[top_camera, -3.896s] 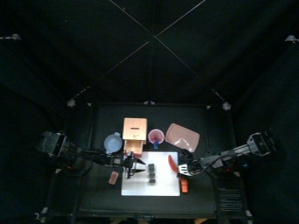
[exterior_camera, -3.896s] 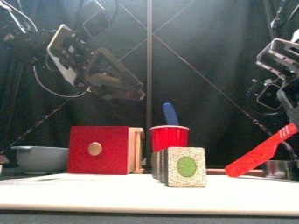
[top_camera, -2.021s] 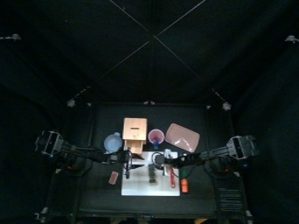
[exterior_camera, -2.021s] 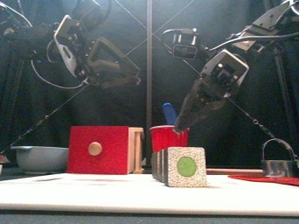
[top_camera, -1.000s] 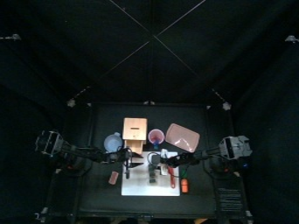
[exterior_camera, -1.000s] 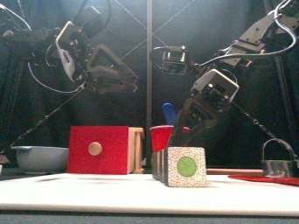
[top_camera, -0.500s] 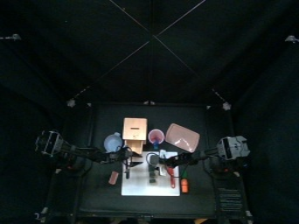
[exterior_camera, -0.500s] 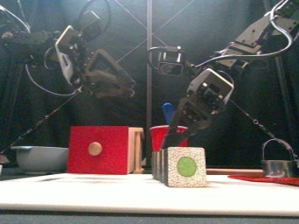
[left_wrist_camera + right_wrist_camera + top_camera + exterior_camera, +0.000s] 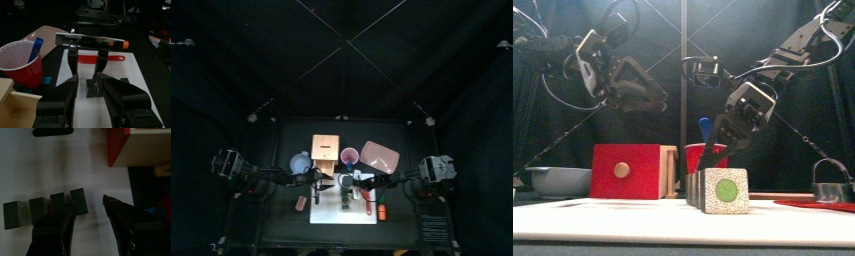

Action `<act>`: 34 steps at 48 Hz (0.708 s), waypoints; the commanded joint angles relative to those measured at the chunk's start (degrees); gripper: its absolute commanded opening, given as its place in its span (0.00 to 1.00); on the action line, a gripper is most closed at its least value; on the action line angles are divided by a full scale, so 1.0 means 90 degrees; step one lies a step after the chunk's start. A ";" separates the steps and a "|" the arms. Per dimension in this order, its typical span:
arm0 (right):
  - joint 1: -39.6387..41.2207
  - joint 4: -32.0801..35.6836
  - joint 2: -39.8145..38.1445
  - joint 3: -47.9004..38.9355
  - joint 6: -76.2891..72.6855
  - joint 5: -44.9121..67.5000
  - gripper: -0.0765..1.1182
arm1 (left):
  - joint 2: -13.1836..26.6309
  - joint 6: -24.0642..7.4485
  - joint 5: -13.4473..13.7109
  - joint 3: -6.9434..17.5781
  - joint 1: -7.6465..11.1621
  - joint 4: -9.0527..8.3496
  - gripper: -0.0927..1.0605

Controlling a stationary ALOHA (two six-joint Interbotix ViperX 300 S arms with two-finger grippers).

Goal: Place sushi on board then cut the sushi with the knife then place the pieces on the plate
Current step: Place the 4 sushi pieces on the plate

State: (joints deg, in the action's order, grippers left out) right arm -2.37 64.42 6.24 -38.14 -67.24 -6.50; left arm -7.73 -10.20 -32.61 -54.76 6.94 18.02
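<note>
Blue-grey bowl [image 9: 560, 180] is sitting far left, with the wooden box [image 9: 627, 172] just right of it. Left gripper [image 9: 644, 98] is being held in the air above the box, jaws spread. Red cup [image 9: 707, 158] with blue knife [image 9: 706, 130] is being partly blocked by the sushi roll [image 9: 720, 190]. Roll is lying mid white cutting board [image 9: 593, 222], long axis front to back, green-centred end facing front. Right gripper [image 9: 727, 142] is being held over the roll's back end, jaws spread; contact can't be told. Red knife [image 9: 814, 204] is lying flat at right, metal cutter [image 9: 828, 185] behind it. Black curtains [image 9: 767, 30] all round.
</note>
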 commanded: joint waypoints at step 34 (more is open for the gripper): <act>-0.0273 -0.0273 -0.0430 0.0068 -0.0010 0.0156 0.74 | -0.0088 0.0020 -0.0068 0.0039 -0.0010 0.0010 0.74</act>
State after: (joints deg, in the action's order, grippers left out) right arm -4.48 62.58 4.83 -38.50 -67.32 -5.80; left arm -7.65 -10.11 -32.61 -55.02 6.94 18.02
